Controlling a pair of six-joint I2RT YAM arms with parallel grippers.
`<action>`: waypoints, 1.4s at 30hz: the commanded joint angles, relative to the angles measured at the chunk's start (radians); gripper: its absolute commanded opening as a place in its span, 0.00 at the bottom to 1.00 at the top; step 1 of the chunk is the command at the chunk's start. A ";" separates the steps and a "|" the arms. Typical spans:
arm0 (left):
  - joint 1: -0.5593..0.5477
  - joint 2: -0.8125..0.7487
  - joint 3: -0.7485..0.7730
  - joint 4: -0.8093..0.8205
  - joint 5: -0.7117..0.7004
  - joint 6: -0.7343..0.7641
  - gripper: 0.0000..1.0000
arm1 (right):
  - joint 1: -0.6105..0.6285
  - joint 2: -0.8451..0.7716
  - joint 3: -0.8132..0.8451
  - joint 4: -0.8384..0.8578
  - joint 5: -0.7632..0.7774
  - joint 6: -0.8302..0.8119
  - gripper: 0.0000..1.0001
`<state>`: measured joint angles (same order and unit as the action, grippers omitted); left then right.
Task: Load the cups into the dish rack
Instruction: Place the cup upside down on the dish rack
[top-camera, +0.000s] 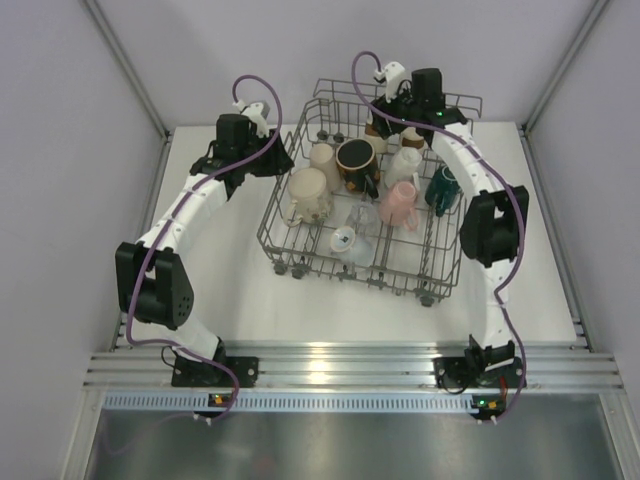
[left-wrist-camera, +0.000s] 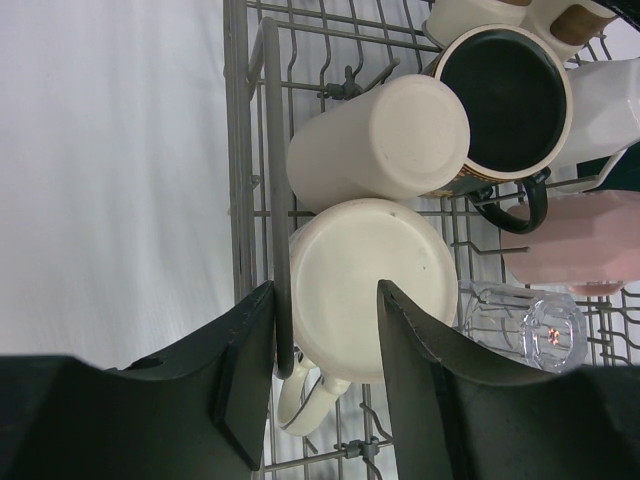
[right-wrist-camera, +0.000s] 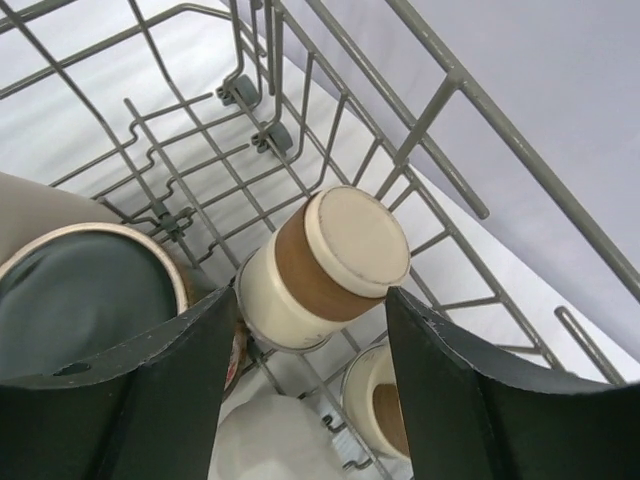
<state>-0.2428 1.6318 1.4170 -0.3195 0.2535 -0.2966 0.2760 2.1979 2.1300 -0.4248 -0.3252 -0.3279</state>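
From above, my left gripper (top-camera: 268, 157) is hanging at the dish rack (top-camera: 268, 235)'s left rim, and my right gripper (top-camera: 393, 118) is reaching over its far rim. The cups are lying crowded inside the dish rack: cream mug (top-camera: 308, 195), black mug (top-camera: 355, 160), pink cup (top-camera: 400, 200), dark green cup (top-camera: 442, 187). Through my left wrist camera, my left gripper is standing half open and holding nothing. Its fingers are straddling the dish rack's side rail (left-wrist-camera: 238, 150) above the upturned cream mug. A tall cream cup (left-wrist-camera: 380, 145) is lying just past that mug, against the black mug, with a clear glass (left-wrist-camera: 530, 330) beside them. Through my right wrist camera, my right gripper is gaping wide and gripping nothing. A brown-banded cup (right-wrist-camera: 325, 265) is sitting tilted between tines in the dish rack's far corner, and a second banded cup (right-wrist-camera: 385, 400) is crowding it from below.
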 joint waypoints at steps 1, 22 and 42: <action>-0.016 -0.039 0.043 0.096 0.075 -0.003 0.48 | -0.024 0.051 0.065 0.061 -0.049 -0.066 0.62; -0.016 -0.020 0.056 0.099 0.076 0.010 0.48 | -0.029 0.168 0.139 0.026 -0.172 -0.255 0.38; -0.016 -0.012 0.048 0.099 0.073 0.008 0.48 | -0.001 0.046 0.053 -0.130 -0.221 -0.339 0.05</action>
<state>-0.2428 1.6325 1.4174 -0.3195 0.2546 -0.2874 0.2531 2.3016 2.1994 -0.4339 -0.5011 -0.6472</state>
